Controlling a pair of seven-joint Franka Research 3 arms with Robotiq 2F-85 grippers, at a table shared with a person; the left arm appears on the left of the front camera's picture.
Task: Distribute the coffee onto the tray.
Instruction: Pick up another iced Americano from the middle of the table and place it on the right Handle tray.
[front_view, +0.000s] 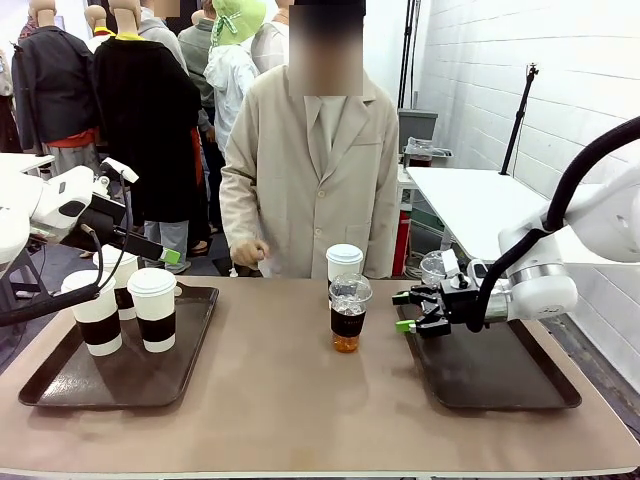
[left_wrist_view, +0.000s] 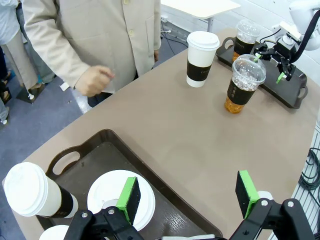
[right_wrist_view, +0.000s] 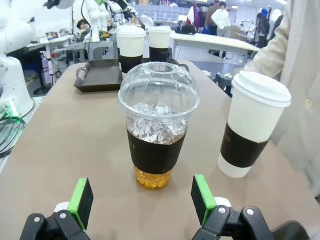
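1. Six coffees stand on the table: four white paper cups with brown sleeves and two clear dome-lidded iced cups. Every one is upright, long axis vertical, lid upward.
2. Three of the paper cups sit on the left tray. They are the near-left cup, the near-right cup and the rear cup, which is partly hidden behind the other two.
3. The fourth paper cup stands on the bare table at the middle, toward the person's side.
4. The middle iced cup stands just beside it on the robot's side (ice above the sleeve, amber liquid below). It is on neither tray.
5. The second iced cup stands at the far-left corner of the right tray.
6. The right gripper hovers low at the right tray's left edge, fingers level and aimed at the middle iced cup. Its green pads are spread wider than that cup and grip nothing. The cup stands just ahead of the fingertips, untouched.
7. The left gripper hangs above the left tray's rim on the side facing the table's middle. Its pads are spread wide and it is empty.
8. The person's hand is loosely curled at the table's far edge, apart from every cup.
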